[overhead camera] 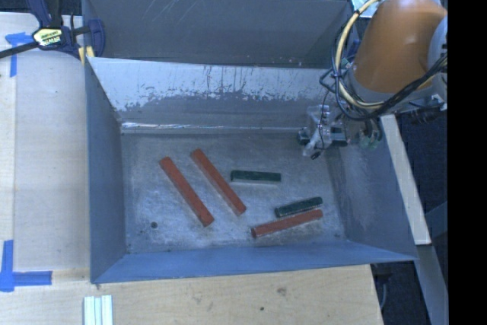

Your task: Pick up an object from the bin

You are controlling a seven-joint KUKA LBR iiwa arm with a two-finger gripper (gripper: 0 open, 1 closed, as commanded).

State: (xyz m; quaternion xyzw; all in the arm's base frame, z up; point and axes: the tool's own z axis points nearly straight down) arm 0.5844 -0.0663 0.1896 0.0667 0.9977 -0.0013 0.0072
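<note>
- Red-brown and nearest to me, a short stick point(287, 224) rests on the floor of the grey bin point(228, 87), toward the right and close to the front wall.
- Just behind it, almost touching, lies a dark green stick point(298, 206), tilted much the same way.
- Further left, two long red-brown pieces run side by side on a slant: the left long stick point(186, 191) and the right long stick point(218, 181), near each other but apart.
- To the right of those, about mid-floor, a second green stick point(255, 176) lies nearly level, on its own.
- Further back, over the far right corner of the floor, hangs the gripper point(316, 137), below the arm's orange cover point(399, 38). I can't tell whether it is open or closed. No stick is up with it, and all five lie flat.
- My reading is that this is the approach and nothing is picked yet. No stick lies under the gripper. The second green stick is closest, off to its left and nearer me.
- The next move, I'd judge, calls for shifting over one stick, turning across its narrow width and going low, since they lie flat on the metal.
- I can read no writing on the sticks or the bin walls.
</note>
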